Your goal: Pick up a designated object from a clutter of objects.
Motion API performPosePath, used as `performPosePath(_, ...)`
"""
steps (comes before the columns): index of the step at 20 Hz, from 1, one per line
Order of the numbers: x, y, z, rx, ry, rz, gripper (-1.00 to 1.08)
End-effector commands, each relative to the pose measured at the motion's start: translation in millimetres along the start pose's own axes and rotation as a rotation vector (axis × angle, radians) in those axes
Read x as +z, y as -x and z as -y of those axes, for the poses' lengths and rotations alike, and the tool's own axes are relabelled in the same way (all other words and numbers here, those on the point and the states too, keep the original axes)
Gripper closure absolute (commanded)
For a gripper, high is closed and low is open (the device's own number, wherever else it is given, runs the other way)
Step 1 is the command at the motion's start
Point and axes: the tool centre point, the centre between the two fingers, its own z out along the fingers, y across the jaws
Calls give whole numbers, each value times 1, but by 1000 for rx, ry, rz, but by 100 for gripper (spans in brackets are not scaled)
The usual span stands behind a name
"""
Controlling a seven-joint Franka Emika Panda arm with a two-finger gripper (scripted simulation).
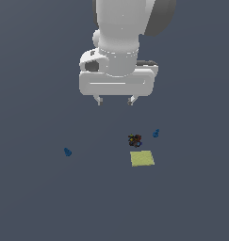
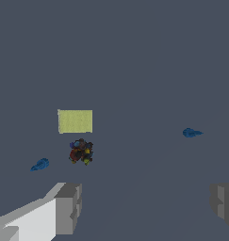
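The fingers hang spread apart and empty above the desk, well away from the little blue bottle.

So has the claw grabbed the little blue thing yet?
Not yet. Nothing looks done: the claw hangs open and empty above the floor. One blue piece lies beside the dark clump, the other blue piece lies off alone. Left: go down, pinch, lift.
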Motion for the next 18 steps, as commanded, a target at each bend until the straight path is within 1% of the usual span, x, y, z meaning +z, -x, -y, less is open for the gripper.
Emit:
performPosePath(1, 0, 0, 0, 0, 0, 0, -92)
performPosePath(4, -2, 0, 5, -7, -4, 0, -92)
performPosePath(8, -11, 2, 20, -29, -17, 0, -92)
performPosePath(11, -13, 3, 23, -34, -20, 0, -92)
performPosePath(14, -11, 2, 23, -34, -19, 0, -92)
performPosePath(18, 1, 1, 33, -44, -16, 2, -92)
